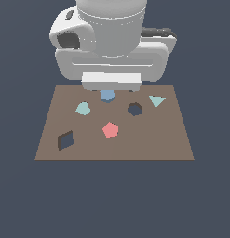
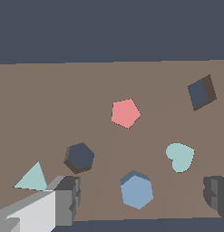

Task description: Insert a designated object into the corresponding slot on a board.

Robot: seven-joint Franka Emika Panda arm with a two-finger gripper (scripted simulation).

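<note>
**Getting ready to grab the blue block**

Our gripper hangs over the blue block, fingers spread wide, one on each side. The block sits on the board. Next we go down and pinch it, then carry it to the hexagon hole.

We count one red pentagon, one heart, one triangle and two holes, one being the diamond hole.

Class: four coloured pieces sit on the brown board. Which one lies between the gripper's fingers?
The blue hexagon block. It sits midway between the two fingers of the gripper; the red pentagon, teal heart and teal triangle lie outside them.

Arm low, jaws wide apart
</note>
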